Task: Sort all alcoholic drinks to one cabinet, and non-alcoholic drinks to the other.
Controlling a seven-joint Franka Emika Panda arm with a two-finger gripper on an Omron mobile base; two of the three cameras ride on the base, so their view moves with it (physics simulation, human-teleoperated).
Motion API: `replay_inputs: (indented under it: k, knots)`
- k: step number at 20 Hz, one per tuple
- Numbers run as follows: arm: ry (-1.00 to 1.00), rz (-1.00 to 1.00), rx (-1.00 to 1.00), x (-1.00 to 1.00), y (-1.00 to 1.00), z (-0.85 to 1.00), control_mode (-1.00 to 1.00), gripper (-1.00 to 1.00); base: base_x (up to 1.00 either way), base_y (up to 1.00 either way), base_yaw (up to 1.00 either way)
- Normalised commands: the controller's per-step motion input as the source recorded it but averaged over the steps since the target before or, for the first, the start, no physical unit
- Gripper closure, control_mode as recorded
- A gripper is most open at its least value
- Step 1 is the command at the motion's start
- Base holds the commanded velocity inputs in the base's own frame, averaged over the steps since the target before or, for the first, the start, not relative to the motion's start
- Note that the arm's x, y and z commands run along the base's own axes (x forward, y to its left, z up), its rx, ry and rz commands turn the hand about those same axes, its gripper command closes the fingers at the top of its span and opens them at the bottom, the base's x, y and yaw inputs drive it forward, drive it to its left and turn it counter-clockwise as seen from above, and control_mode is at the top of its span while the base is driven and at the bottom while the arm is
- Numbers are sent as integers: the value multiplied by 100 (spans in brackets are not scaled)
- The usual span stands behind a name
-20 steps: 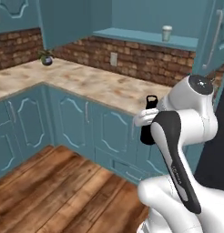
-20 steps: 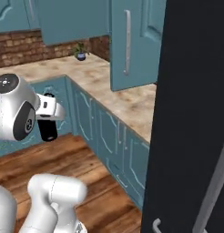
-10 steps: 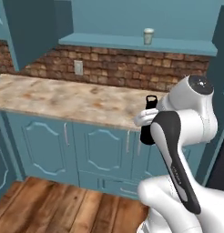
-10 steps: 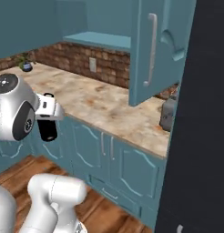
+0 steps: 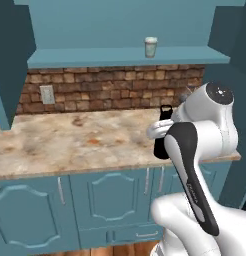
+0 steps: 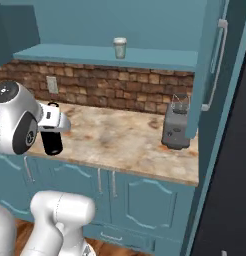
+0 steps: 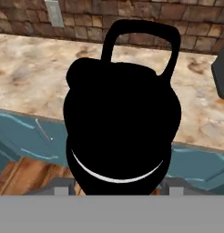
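A tall black flask (image 5: 159,146) with a loop-handled cap hangs upright in front of the counter edge, and my gripper (image 5: 161,129) is shut on it. From the right it shows as the flask (image 6: 51,143) under my gripper (image 6: 55,123). In the hand view the flask (image 7: 120,123) blocks most of the picture, with the gripper (image 7: 118,185) clamped on its sides. A pale cup (image 5: 151,47) stands on the thick teal floor board of the open cabinet (image 5: 95,57) above the counter. The same cup (image 6: 119,48) and cabinet (image 6: 85,53) appear from the right.
A marbled counter (image 5: 70,140) runs below a brick wall with an outlet (image 5: 47,94). A grey appliance (image 6: 176,125) stands at the counter's right end, under an open cabinet door (image 6: 207,65). Another open door (image 5: 10,60) hangs at the left. Teal base units (image 6: 140,200) sit below.
The whole scene has swung across both base views, so the camera moved. The open cabinet with the cup now lies straight ahead. The flask stays in my gripper.
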Motion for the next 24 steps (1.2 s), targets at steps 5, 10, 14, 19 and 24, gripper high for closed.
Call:
replay_inputs:
  k: [5, 10, 14, 19, 24]
  knots:
    - [0, 0, 0, 0, 0, 0, 100, 100, 98, 55, -47]
    - [0, 0, 0, 0, 0, 0, 100, 100, 44, 45, -21]
    - [0, 0, 0, 0, 0, 0, 100, 100, -11, 35, 1]
    - [-13, 2, -5, -1, 10, 27, -100, 100, 0, 8, 2]
    - [-29, 0, -7, -17, 8, 96, -100, 100, 0, 0, 0]
